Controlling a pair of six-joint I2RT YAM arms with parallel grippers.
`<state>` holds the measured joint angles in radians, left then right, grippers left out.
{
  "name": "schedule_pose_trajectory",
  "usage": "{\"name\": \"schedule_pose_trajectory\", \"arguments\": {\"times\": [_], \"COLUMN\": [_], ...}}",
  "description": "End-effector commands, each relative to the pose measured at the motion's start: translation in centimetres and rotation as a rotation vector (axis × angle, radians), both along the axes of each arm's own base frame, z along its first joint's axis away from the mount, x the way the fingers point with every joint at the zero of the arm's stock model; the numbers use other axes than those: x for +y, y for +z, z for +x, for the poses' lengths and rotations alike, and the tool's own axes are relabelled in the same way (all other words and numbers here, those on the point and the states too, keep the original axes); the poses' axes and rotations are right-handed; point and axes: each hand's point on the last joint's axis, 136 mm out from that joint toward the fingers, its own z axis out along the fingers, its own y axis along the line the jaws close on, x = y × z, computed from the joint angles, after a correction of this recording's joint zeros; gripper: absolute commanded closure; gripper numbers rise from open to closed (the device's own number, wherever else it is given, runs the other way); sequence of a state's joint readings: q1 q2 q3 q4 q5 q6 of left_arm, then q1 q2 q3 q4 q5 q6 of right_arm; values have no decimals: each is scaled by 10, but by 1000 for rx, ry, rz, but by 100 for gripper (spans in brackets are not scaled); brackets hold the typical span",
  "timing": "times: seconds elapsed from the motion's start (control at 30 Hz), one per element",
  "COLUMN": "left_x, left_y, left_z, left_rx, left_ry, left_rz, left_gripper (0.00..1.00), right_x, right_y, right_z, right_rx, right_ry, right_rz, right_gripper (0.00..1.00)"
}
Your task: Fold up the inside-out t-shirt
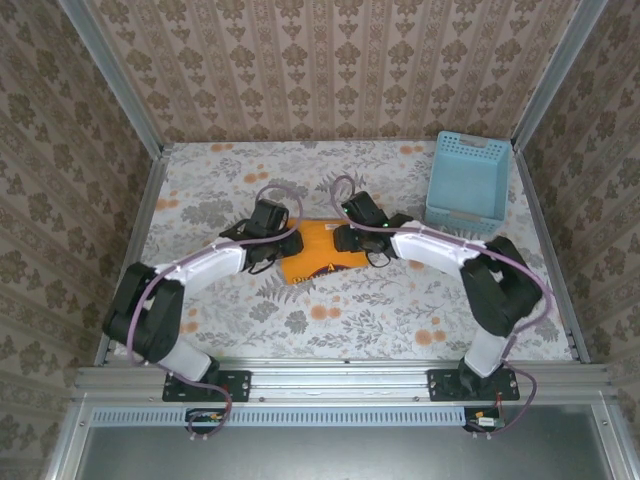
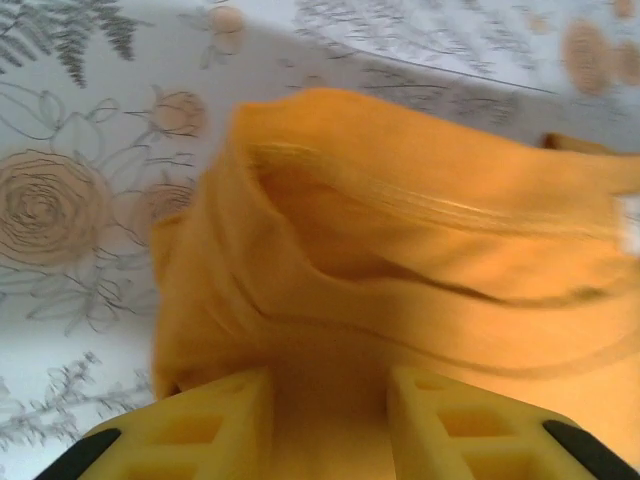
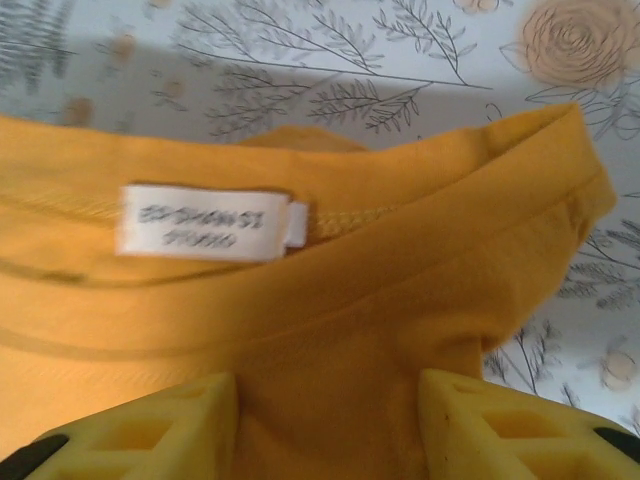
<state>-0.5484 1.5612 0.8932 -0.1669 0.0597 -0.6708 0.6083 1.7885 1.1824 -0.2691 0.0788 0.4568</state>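
While looking down from above, find the inside-out t-shirt (image 1: 318, 255) folded into a small orange-yellow rectangle at the middle of the flowered surface (image 1: 350, 320). Lies wrinkled and compact, well apart from the light blue lattice basket (image 1: 465, 180) standing at 2 o'clock from it, near the far right corner. Flanked closely: left end effector (image 1: 285, 243) at the shirt's 9 o'clock edge, right end effector (image 1: 347, 240) at its 3 o'clock edge, each aimed inward at the cloth.

From the left wrist, see yellow fingers (image 2: 215, 425) standing apart at 6 o'clock of the view, with a rumpled fold of cloth running into the gap between them. Cannot tell whether pressed against the fabric or merely beside it. Note a stitched seam ridge (image 2: 430, 205) across the upper part of the shirt, blurred.

From the right wrist, likewise find yellow fingers (image 3: 480, 425) parted at 6 o'clock, with orange cloth filling the space between. Not visibly pinched tight on it. Note the collar band (image 3: 420, 215) crossing from 9 to 3 o'clock, with a white sewn-in label (image 3: 205, 222) at 10 o'clock, its lettering too blurred to read. Bare surface at 12 o'clock beyond the collar.
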Motion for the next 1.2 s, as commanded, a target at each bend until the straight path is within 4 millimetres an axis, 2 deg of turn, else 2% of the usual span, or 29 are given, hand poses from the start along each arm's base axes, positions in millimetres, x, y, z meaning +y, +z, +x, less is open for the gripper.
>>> {"name": "schedule_pose_trajectory", "arguments": {"times": [0.0, 0.07, 0.17, 0.3, 0.37, 0.4, 0.47, 0.63, 0.73, 0.8, 0.9, 1.03, 1.17], "left_x": [1, 3, 6, 8, 10, 20, 28, 46, 56, 58, 53, 43, 56], "left_y": [-2, -20, -42, -49, -41, -36, -18, 25, 38, 43, 48, 45, 34], "left_z": [34, 43, 46, 44, 44, 48, 51, 44, 36, 31, 24, 19, 22], "left_rx": [-23, 23, 82, 103, 91, 84, 56, -8, -28, -43, -50, -45, -20], "left_ry": [48, 59, 78, 84, 80, 105, 118, 144, 161, 161, 142, 109, 165], "left_rz": [-23, -3, 2, -1, 6, 15, 23, 68, 68, 50, 28, 28, -13], "left_gripper": [65, 67, 67, 67, 66, 65, 64, 51, 48, 47, 45, 42, 41], "right_x": [-8, -11, -18, -23, -19, -20, -25, -38, -29, -18, -4, 15, 27], "right_y": [-10, -22, -41, -47, -37, -32, -15, 31, 47, 49, 44, 20, -8], "right_z": [32, 47, 59, 65, 65, 64, 61, 45, 30, 20, 6, -8, -10], "right_rx": [5, 23, 57, 68, 54, 49, 24, -63, -94, -106, -113, -73, -34], "right_ry": [-60, -69, -94, -104, -73, -66, -64, -77, -44, -16, 15, 63, 86], "right_rz": [-3, -24, -45, -19, 0, -1, -14, -19, -20, -45, -121, -164, -215], "right_gripper": [50, 50, 50, 47, 42, 40, 35, 27, 24, 23, 20, 18, 15]}}
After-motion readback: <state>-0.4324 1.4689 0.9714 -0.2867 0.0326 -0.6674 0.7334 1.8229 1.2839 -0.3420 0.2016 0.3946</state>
